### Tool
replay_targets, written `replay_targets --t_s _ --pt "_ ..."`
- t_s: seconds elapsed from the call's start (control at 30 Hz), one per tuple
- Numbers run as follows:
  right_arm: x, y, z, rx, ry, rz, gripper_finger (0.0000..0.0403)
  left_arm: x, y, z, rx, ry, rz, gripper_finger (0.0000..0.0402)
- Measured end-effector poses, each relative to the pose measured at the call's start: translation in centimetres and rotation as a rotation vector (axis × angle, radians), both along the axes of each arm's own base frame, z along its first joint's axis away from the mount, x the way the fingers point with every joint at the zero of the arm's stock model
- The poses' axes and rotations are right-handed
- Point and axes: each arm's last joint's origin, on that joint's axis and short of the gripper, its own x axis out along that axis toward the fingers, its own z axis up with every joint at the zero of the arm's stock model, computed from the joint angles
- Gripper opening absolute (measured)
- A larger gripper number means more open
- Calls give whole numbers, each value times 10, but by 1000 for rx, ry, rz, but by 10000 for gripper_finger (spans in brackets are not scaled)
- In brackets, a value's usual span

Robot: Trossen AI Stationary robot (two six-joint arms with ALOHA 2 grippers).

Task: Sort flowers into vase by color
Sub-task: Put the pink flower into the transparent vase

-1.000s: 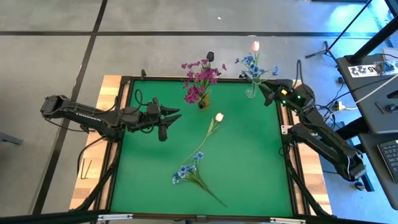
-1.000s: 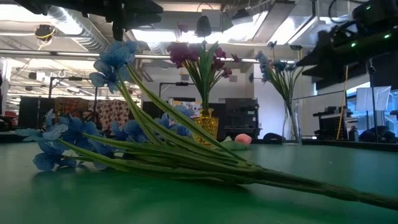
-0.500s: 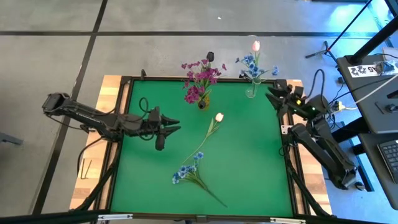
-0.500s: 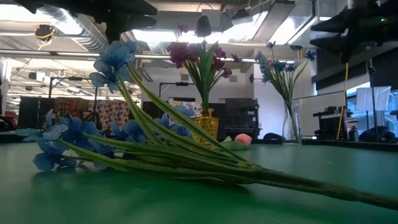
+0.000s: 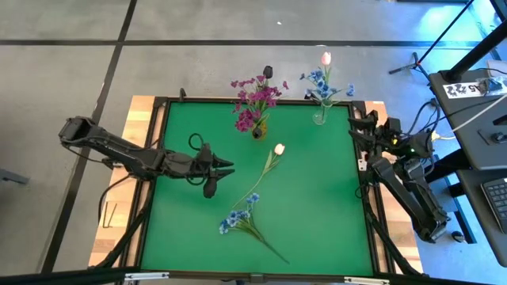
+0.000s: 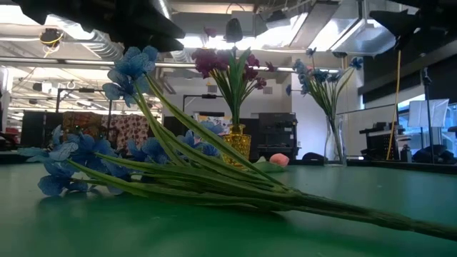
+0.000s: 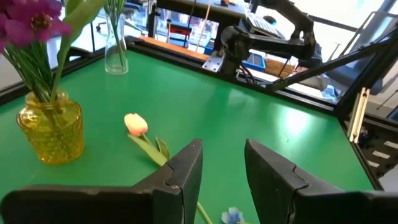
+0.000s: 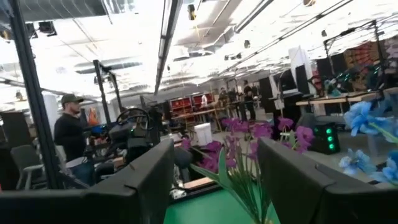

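A pale tulip (image 5: pixel 277 150) lies on the green table, its stem (image 5: pixel 260 180) running toward the near edge. Beside it lies a blue spray (image 5: pixel 238 218), filling the low view (image 6: pixel 143 168). A yellow vase (image 5: pixel 258 131) at the far edge holds magenta flowers (image 5: pixel 253 99). A clear vase (image 5: pixel 319 117) holds blue flowers and a tulip (image 5: pixel 325 58). My left gripper (image 5: pixel 226 166) hangs open above the table, left of the lying tulip (image 7: pixel 135 124), its fingers (image 7: pixel 186 168) empty. My right gripper (image 5: pixel 355 127) is open and empty at the table's right edge, near the clear vase.
The table has a raised dark frame (image 5: pixel 158 158) and wooden borders. My right arm's base (image 7: pixel 261 37) stands past the right edge. A person (image 8: pixel 65 137) stands in the room beyond the table. Bare green surface (image 5: pixel 325 206) lies right of the loose flowers.
My left gripper has sunk and gone toward the table's near edge and the lying tulip, staying open. My right gripper has drawn back from the clear vase toward the table's right edge and tipped upward, open as before. The flowers have not moved.
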Motion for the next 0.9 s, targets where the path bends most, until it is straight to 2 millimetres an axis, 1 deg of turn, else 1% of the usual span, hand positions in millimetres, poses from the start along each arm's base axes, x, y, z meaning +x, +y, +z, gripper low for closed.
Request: replay_targets --t_s 0.23,0.43,0.53,0.63,0.9 --pt "0 1 1 -7 9 25 227 2 -1 0 -32 -14 -28 115" --pt "-5 9 17 -53 -15 30 227 8 -2 -4 -54 0 -26 115" --pt "-7 12 22 -67 -24 30 227 18 -3 -5 -51 30 -16 115" --pt "-7 12 23 -66 -23 31 227 32 -3 -4 -43 54 -23 115" --pt "2 -1 18 9 44 27 227 71 1 -7 -23 223 10 115"
